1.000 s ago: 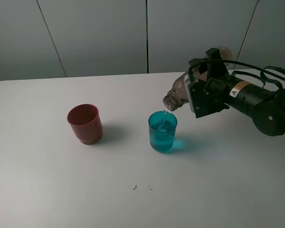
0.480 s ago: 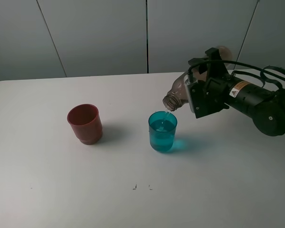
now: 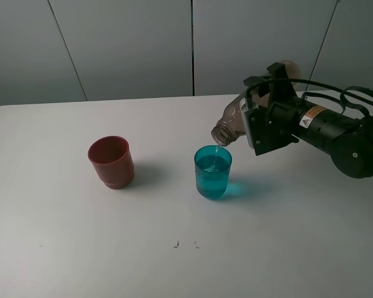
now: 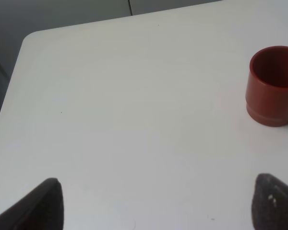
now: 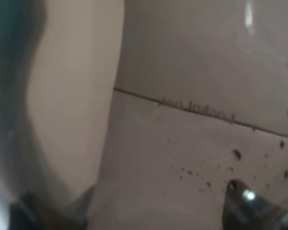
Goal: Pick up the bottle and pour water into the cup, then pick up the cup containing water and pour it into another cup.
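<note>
My right gripper (image 3: 256,127) is shut on the grey-brown bottle (image 3: 231,123), which is tipped with its open neck down and to the left, just above the teal cup (image 3: 212,172). A thin stream runs from the neck into that cup, which holds water. The red-brown cup (image 3: 112,162) stands upright to the left, also seen as the red cup (image 4: 273,86) in the left wrist view. My left gripper (image 4: 158,203) is open above bare table, with only its dark fingertips (image 4: 43,203) showing. The bottle's wall (image 5: 182,120) fills the right wrist view.
The white table (image 3: 81,248) runs to a rounded far left corner (image 4: 31,38). Two small dark marks (image 3: 176,244) lie near the front. Grey wall panels stand behind the table.
The bottle and right arm have hardly moved. The splash in the teal cup has settled while the stream keeps running.
</note>
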